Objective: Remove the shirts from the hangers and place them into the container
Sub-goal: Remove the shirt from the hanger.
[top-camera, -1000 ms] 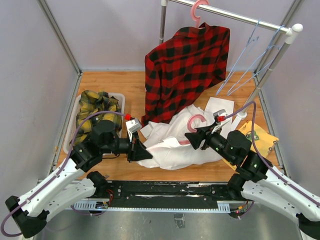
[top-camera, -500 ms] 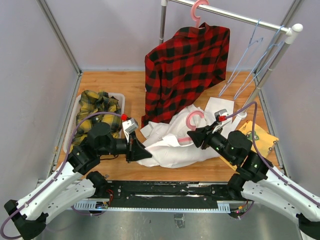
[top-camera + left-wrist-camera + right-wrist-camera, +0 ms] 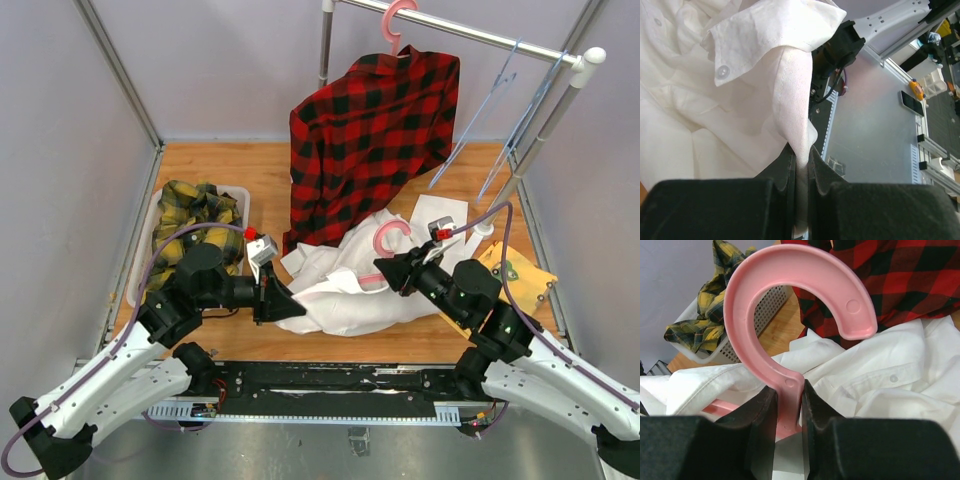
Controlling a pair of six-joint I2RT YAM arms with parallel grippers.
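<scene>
Dealing with the white shirt (image 3: 345,290), heaped on the surface (image 3: 230,170) between the two arms, toward the near edge. Buried in that shirt, apart from a hook and a strip of shoulder bar, the pink hanger (image 3: 790,305), with the hook poking up from the shirt's right rear part. Gripping the hook's stem just under the curve with the right fingers (image 3: 388,272), narrowed tight on the plastic from the shirt's right side. Pinching a fold at the shirt's left edge with the left fingers (image 3: 283,303), closed down on the cloth. Judging the hanger's long axis to run crosswise inside the shirt, from the hook toward the left fingers, so probably calling for hanger drawn rightward and cloth leftward. Nearer the hanger, right arm. Left of the white shirt and apart from it, the container (image 3: 140,275), already holding the yellow-and-green plaid shirt (image 3: 195,225); nearer to it, left arm. Behind the white shirt, hanging from the rail (image 3: 470,35), the red-and-black plaid shirt (image 3: 370,130).
</scene>
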